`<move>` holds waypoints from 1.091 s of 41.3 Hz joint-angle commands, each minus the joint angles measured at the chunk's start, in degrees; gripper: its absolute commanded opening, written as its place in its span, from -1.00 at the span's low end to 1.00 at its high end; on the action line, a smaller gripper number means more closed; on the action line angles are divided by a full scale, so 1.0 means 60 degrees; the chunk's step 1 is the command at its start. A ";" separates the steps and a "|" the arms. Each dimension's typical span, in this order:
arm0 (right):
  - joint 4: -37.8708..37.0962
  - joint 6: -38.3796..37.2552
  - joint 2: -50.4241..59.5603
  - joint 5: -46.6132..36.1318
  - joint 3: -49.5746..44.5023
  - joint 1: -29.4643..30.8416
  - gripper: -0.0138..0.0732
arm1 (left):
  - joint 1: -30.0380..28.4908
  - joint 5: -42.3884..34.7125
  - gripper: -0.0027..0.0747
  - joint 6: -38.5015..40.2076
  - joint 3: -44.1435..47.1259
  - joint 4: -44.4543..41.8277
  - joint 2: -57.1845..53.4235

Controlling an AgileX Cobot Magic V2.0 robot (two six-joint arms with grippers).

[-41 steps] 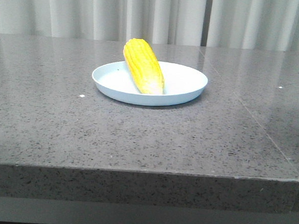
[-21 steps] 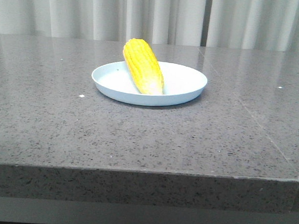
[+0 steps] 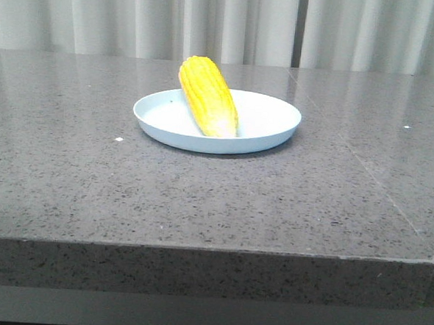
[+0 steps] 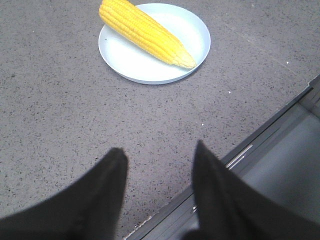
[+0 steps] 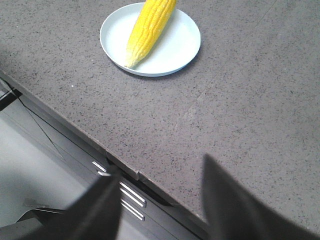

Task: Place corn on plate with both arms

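Note:
The yellow corn (image 3: 208, 96) lies in the pale-blue plate (image 3: 270, 133), its thick end propped on the far rim and its paler tip towards the near rim. Both show in the left wrist view, corn (image 4: 145, 32) on plate (image 4: 125, 62), and in the right wrist view, corn (image 5: 147, 30) on plate (image 5: 172, 52). My left gripper (image 4: 160, 152) is open and empty, back over the table's front edge, well short of the plate. My right gripper (image 5: 160, 170) is open and empty, also back at the front edge. Neither gripper shows in the front view.
The grey speckled stone table (image 3: 90, 184) bears the plate near its middle. Its front edge (image 3: 197, 248) drops to a grey metal frame with rails (image 5: 130, 197). Pale curtains (image 3: 225, 23) hang behind the table.

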State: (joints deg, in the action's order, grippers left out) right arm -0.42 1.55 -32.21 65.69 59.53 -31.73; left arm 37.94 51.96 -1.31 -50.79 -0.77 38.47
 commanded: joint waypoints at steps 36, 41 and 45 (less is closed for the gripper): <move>0.0071 0.0088 -0.0042 -0.0615 0.0197 0.0016 -0.84 | 0.0054 -0.0486 -0.98 0.0813 -0.0263 -0.1048 0.0018; 0.0071 0.0088 -0.0042 -0.0615 0.0197 0.0016 -0.84 | 0.0054 -0.0486 -0.98 0.0813 -0.0263 -0.1048 0.0018; 0.0071 0.0088 -0.0042 -0.0615 0.0197 0.0016 -0.84 | 0.0092 -0.0600 -0.98 0.0813 -0.0207 -0.1027 -0.0016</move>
State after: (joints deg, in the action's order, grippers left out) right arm 0.00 1.55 -32.21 65.68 59.53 -31.73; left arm 37.94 52.29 2.92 -50.79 -6.66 38.47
